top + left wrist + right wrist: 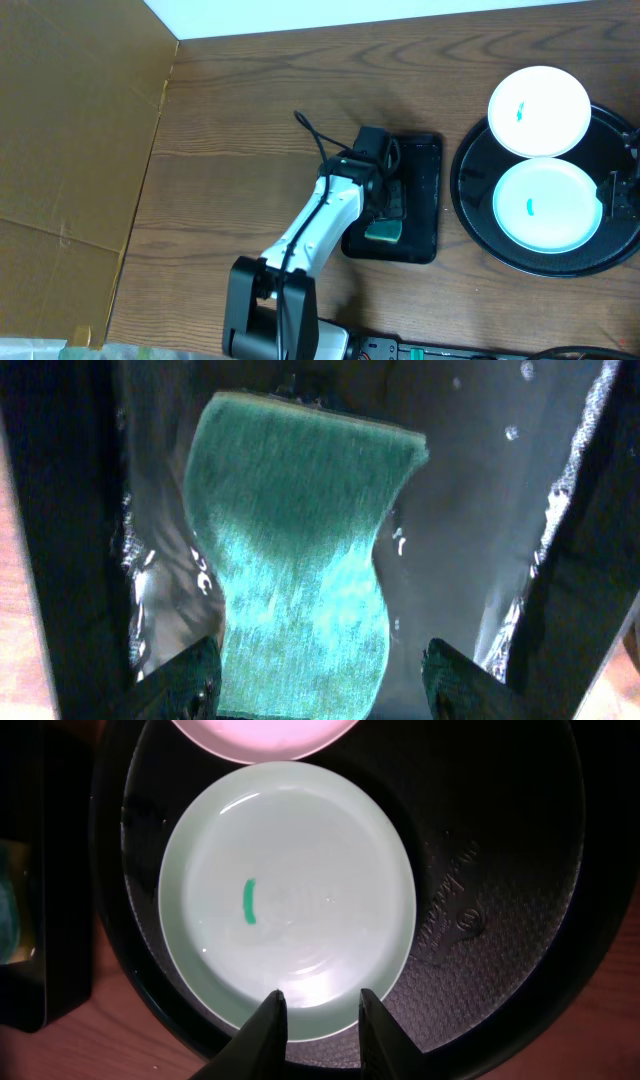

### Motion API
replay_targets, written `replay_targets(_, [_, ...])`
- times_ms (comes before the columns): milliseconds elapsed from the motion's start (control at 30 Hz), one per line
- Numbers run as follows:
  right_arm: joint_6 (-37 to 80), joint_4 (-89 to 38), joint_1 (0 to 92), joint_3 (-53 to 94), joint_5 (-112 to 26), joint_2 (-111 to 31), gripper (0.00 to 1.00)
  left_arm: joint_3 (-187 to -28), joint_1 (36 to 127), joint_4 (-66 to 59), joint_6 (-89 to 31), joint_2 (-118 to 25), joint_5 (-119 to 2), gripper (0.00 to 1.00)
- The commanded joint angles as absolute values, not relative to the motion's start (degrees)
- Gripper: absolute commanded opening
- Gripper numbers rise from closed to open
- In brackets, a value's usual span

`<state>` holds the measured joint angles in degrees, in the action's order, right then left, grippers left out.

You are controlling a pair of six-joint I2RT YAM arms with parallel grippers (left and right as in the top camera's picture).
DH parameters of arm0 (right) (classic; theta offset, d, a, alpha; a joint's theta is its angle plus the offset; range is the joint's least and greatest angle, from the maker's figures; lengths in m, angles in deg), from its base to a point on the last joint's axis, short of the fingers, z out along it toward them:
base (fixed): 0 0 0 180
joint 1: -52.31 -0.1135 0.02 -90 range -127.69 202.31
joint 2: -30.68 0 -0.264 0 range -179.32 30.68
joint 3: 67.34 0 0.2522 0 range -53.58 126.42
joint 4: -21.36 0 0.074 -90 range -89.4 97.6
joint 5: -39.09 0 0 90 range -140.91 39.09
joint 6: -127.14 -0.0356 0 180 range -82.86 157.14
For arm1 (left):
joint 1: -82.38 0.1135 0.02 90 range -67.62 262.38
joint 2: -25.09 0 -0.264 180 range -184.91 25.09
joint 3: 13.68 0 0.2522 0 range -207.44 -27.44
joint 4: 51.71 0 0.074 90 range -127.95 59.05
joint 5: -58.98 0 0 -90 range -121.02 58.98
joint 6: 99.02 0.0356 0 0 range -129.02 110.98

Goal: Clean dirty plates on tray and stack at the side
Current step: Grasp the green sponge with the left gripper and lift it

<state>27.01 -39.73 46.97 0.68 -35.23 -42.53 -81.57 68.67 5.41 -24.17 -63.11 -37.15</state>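
Overhead and wrist views of a single moment.

Shows the left gripper (320, 685) open, fingers (180, 680) spread wide to either side of the near end of a teal-green sponge (300, 530). Places the sponge flat on the wet floor of a small rectangular black tray (480, 510), running forward from between the fingertips, one long edge just beside one finger and clearly apart from the other (contact with the nearer finger not discernible).

Shows the right gripper (320, 1015) with jaws only narrowly parted and gripping nothing, held over the near rim of a white plate (300, 890). Cannot tell contact between tips and rim. Sets this plate directly ahead of the right gripper, flat inside the large round black tray (500, 870), with a short teal-green smear (249, 902) left of centre. Puts a second white plate (265, 735) farther ahead of the same gripper, lying across the tray's far rim and likewise smeared in the overhead view. Locates the round tray on the wooden desk (250, 120), to the right of the left gripper, just beside the rectangular tray without touching it.
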Motion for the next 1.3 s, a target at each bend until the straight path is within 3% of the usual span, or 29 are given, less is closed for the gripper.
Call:
replay_targets(0, [26.3, -39.8, 46.6, 1.0, -34.8, -42.6, 0.22, -82.5, 68.5, 7.6, -24.1, -62.7, -37.9, 0.65])
replay_targets(133, [26.3, -39.8, 46.6, 1.0, -34.7, -42.6, 0.22, -78.8, 68.5, 4.4, -24.1, -63.8, -37.2, 0.60])
replay_targets(300, [26.3, -39.8, 46.6, 1.0, -34.7, -42.6, 0.22, -74.2, 68.6, -4.0, -24.1, -66.5, -37.0, 0.34])
replay_targets(400, [26.3, -39.8, 46.6, 1.0, -34.7, -42.6, 0.22, -73.7, 68.6, -6.3, -24.1, -67.9, -37.0, 0.25])
replay_targets(467, [26.2, -39.8, 46.6, 1.0, -34.7, -42.6, 0.22, -73.7, 68.6, -7.3, -24.1, -68.8, -37.0, 0.08])
replay_targets(500, [26.2, -39.8, 46.6, 1.0, -34.7, -42.6, 0.22, -73.7, 68.6, -7.5, -24.1, -69.0, -37.0, 0.07])
replay_targets(833, [26.3, -39.8, 46.6, 1.0, -34.7, -42.6, 0.22, -79.3, 68.6, -0.1, -24.1, -64.4, -37.5, 0.08])
replay_targets(900, [26.3, -39.8, 46.6, 1.0, -34.7, -42.6, 0.22, -79.5, 68.6, 0.5, -24.1, -63.3, -37.5, 0.39])
replay_targets(1267, [26.3, -39.8, 46.6, 1.0, -34.7, -42.6, 0.21, -75.7, 68.5, -1.9, -24.1, -65.7, -37.4, 0.44])
